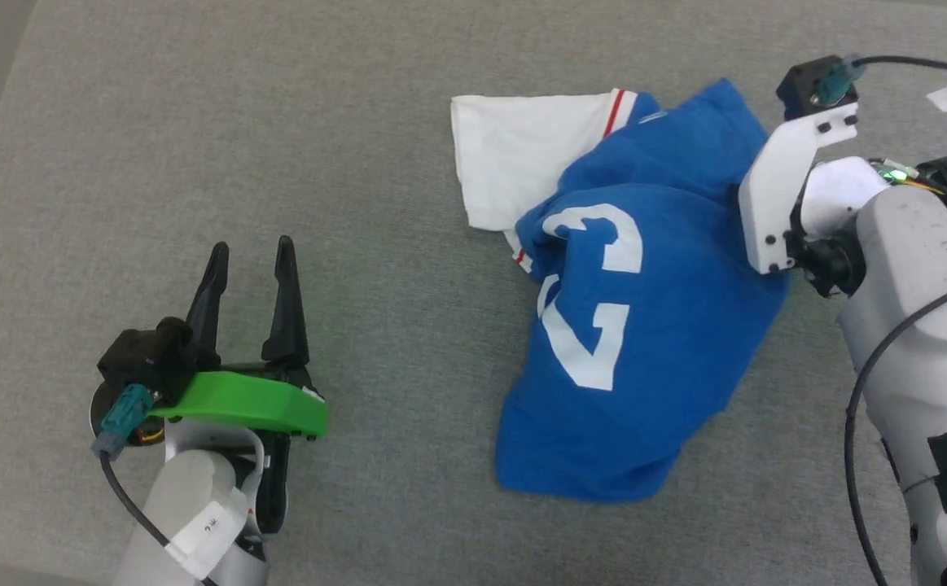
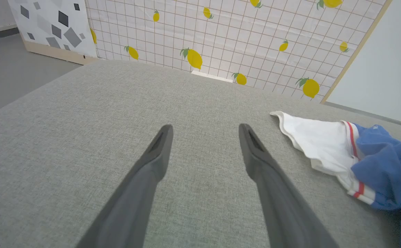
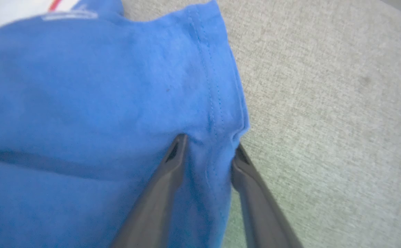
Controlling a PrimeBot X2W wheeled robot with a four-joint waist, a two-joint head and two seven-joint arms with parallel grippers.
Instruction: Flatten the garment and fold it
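Observation:
The garment [image 1: 644, 325] lies crumpled on the grey surface at centre right, a royal-blue jersey with a white "3" facing up. One white sleeve [image 1: 522, 155] with red-striped trim spreads out at its far left. My right gripper [image 3: 209, 143] sits at the garment's right edge, with its fingers narrowed on the blue stitched hem [image 3: 217, 103] and cloth bunched between them. My left gripper [image 1: 252, 244] stands open over bare surface, well to the left of the garment [image 2: 383, 162], with nothing between its fingers [image 2: 159, 151].
The grey padded surface [image 1: 359, 163] stretches wide on the garment's left and front. Its left edge drops to the floor [image 2: 7, 75]. A lemon-patterned panel [image 2: 221, 34] stands beyond the far edge. My right forearm [image 1: 921, 325] and its cable lie beside the garment's right side.

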